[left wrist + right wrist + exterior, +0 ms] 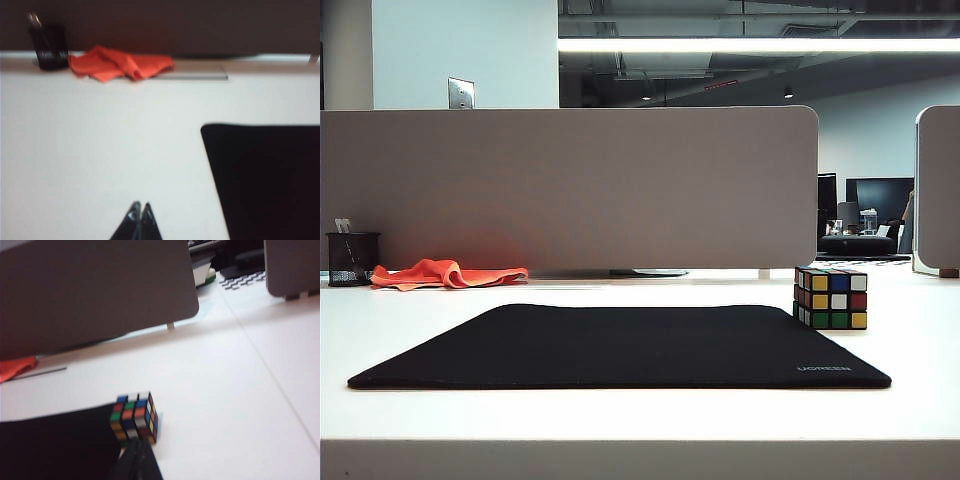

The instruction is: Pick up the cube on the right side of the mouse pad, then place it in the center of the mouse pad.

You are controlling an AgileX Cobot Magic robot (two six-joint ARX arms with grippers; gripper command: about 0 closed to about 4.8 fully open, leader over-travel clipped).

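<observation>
Colours on your white table (pixel 620 420)

You have a black mouse pad (pixel 620 345) with small grey lettering, and a black-edged cube (pixel 831 298) whose stickers mix red, yellow, blue, green, white and orange. An orange-red cloth (pixel 445 273) lies by a black mesh pen cup (pixel 352 258), before a grey-beige divider panel (pixel 570 185). Both the left gripper (pixel 140 207) and right gripper (pixel 140 445) show dark, near-black tips.

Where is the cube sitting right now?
In the exterior view the cube stands on the white table at the mouse pad's far right corner, untouched by either gripper.
</observation>
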